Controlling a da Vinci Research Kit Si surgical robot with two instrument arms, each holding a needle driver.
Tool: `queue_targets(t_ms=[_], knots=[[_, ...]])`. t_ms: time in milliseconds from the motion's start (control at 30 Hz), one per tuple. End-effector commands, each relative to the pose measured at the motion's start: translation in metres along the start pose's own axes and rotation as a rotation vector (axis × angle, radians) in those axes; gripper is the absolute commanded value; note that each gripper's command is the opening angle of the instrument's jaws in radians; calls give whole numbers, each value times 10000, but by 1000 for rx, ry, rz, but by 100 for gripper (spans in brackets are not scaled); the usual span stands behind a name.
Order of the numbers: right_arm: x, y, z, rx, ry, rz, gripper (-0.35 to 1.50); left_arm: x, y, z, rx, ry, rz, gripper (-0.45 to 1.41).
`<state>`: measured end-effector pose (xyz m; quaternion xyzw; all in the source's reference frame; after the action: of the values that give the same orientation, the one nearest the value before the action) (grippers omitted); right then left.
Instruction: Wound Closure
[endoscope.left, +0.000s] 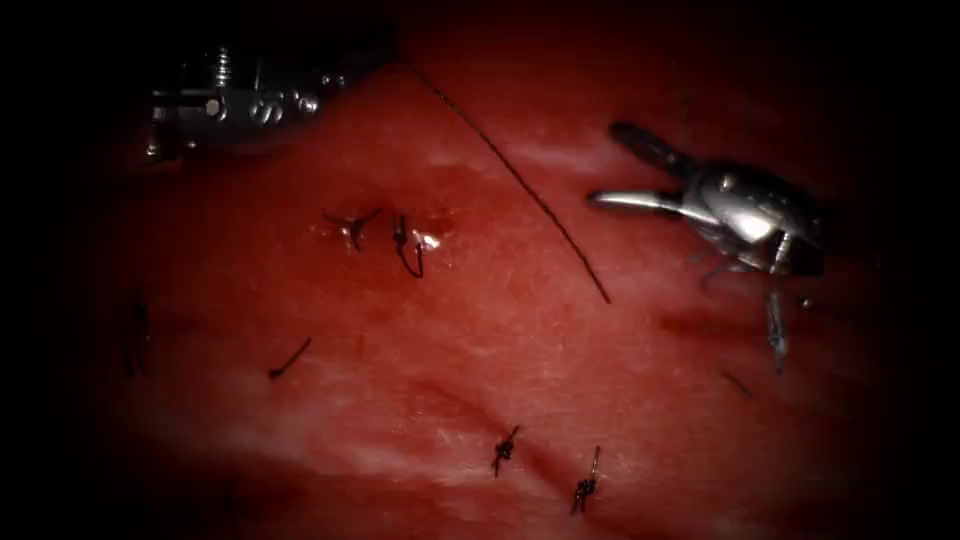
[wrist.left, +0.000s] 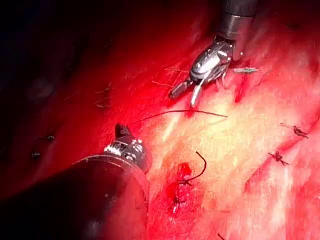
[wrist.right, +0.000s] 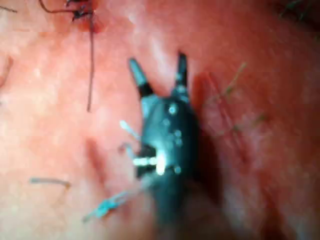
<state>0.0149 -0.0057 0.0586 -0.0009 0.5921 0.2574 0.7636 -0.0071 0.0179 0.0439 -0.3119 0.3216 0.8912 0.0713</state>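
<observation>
My right claw (endoscope.left: 615, 165) hangs released, empty, over the tissue (endoscope.left: 480, 350); left claw (endoscope.left: 165, 130) holds the thread (endoscope.left: 520, 180) by one end; the rest trails between.

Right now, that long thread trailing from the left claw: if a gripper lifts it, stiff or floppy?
Likely floppy: the thread is very thin and lies along the tissue in a slight curve. Probably near weightless. Possibly slippery, since the surface looks wet.
</observation>
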Motion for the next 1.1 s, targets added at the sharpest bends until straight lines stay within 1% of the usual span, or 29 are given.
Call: queue_targets(t_ms=[33,67,133,300,333,400,433,467,500,533,567,600,633,700,733,767,933,1000,1100], knots=[[-10,3,-11,-20,-7,3,123,-5,7,15,-8,2,-7,-45],[-10,6,-17,-33,-12,-2,121,-10,15,24,-17,1,-18,-45],[-9,12,-27,-68,-20,-6,121,-19,41,45,-46,-10,-38,-45],[-9,14,-26,-77,-15,-7,119,-27,98,75,-127,-15,-63,-45],[-9,13,-24,-75,-13,-7,119,-30,111,83,-151,-7,-65,-45],[-9,10,-21,-75,-11,-8,119,-35,126,97,-192,23,-79,-45],[-10,6,-15,-72,-7,-10,119,-41,138,111,-222,66,-99,-45],[-10,3,-12,-74,-3,-11,119,-43,142,116,-228,79,-118,-6],[-12,-3,-3,-59,0,-15,119,-47,143,123,-238,100,-158,64],[-13,-6,0,-55,-3,-17,119,-48,141,125,-239,98,-166,74],[-14,-9,4,-46,-6,-19,119,-49,139,125,-238,85,-187,78],[-15,-12,9,-44,-10,-21,119,-50,135,124,-236,67,-210,93],[-15,-14,11,-44,-8,-22,119,-51,131,122,-237,60,-222,103],[-16,-17,17,-36,-6,-24,119,-53,119,114,-250,61,-258,116],[-16,-18,18,-37,-5,-24,119,-54,114,110,-256,63,-272,116],[-16,-18,19,-38,-5,-24,119,-57,98,97,-275,67,-309,118],[-16,-19,18,-37,-4,-25,119,-64,61,70,-311,81,-374,120],[-16,-20,18,-36,-4,-25,118,-67,44,57,-308,98,-387,120],[-14,-22,17,-29,-1,-24,118,-71,24,35,-282,134,-407,113]])
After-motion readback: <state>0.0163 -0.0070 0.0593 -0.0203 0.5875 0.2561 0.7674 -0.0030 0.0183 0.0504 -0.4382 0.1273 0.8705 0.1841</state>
